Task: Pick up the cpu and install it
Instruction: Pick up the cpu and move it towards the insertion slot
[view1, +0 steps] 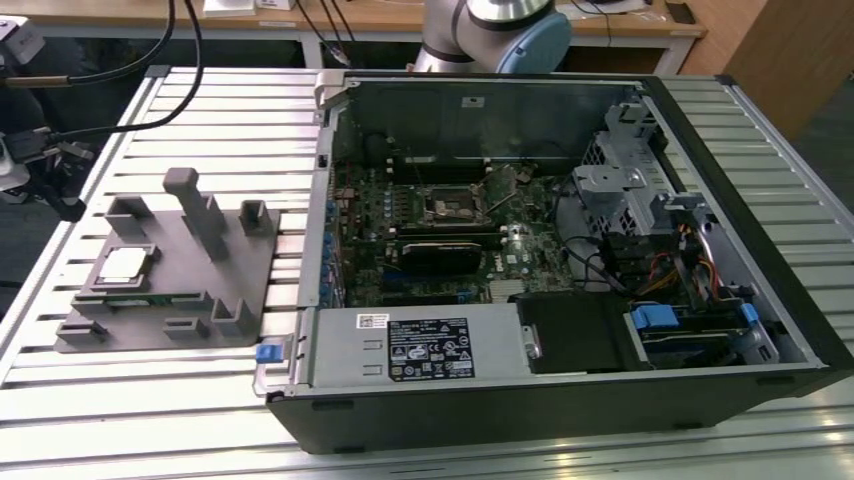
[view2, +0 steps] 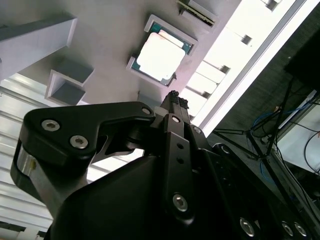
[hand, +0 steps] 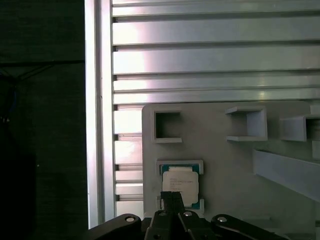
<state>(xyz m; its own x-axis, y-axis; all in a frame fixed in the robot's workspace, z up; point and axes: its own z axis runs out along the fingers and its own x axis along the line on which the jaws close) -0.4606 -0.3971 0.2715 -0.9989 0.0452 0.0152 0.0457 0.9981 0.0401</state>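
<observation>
The cpu (view1: 123, 265) is a small square chip with a silvery top. It lies flat in a shallow recess of the grey plastic fixture (view1: 180, 315), at the exterior view's left. Both wrist views look down on it: cpu (view2: 161, 56), cpu (hand: 180, 184). My gripper (hand: 173, 196) hangs above the chip's near edge, apart from it, with its black fingers pressed together and nothing between them. The narrow tip of the gripper (view2: 173, 96) also appears in the second wrist view. The motherboard socket (view1: 451, 207) sits inside the open computer case (view1: 747, 300).
The fixture carries several upright blocks, among them a tall post (view1: 194, 215) beside the chip's recess. A slatted aluminium table (view1: 200, 110) holds the fixture and the case. Cables (view1: 174, 60) loop over the table's far left corner. The arm's base (view1: 487, 30) stands behind the case.
</observation>
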